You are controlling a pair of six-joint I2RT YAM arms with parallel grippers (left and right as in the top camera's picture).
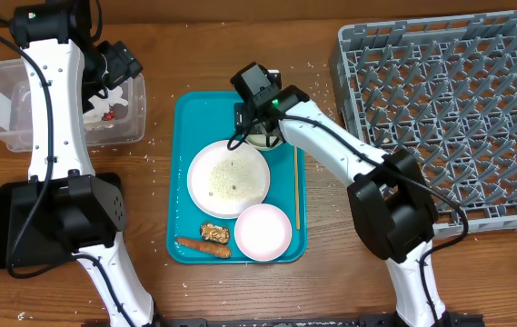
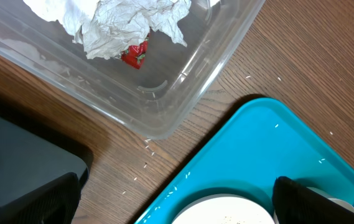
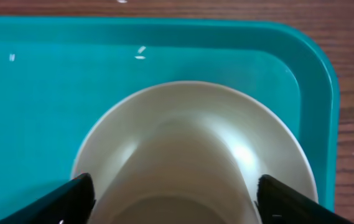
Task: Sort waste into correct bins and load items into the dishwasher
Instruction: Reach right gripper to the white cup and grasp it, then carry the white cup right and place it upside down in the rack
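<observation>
1. The step in hand, as I judge it, is loading the dishwasher, starting with the small cup [image 3: 177,168]. It stands inside a pale bowl [image 3: 279,146] at the far end of the teal tray [image 3: 40,93].
2. The right gripper [image 3: 175,202] hangs straight over that cup, with its jaws spread to either side of the cup wall. I cannot tell whether the pads touch it, and nothing is lifted.
3. The next move calls for closing on the cup alone and raising it clear of the bowl without dragging the bowl along. The cup then goes right to the grey dish rack [image 1: 449,109], which stands apart from the tray and shows no dish.
4. The right arm reaches from the near edge of the bench [image 1: 194,45] diagonally to the tray's far end, elbow bent and wrist tipped downward.
5. The left arm reaches over the clear tub [image 1: 4,100]. The left gripper [image 2: 170,202] is above the tub's corner, jaws spread wide with nothing between them. The tub holds the crumpled tissue [image 2: 121,25] and the red-and-silver wrapper [image 2: 136,55].
6. On the tray lie 1 plate [image 1: 229,178] dotted with rice, 1 pink bowl [image 1: 263,231], the carrot piece [image 1: 202,245] and the brown chunk [image 1: 214,232]. The left arm largely covers the black tray [image 1: 4,227].
</observation>
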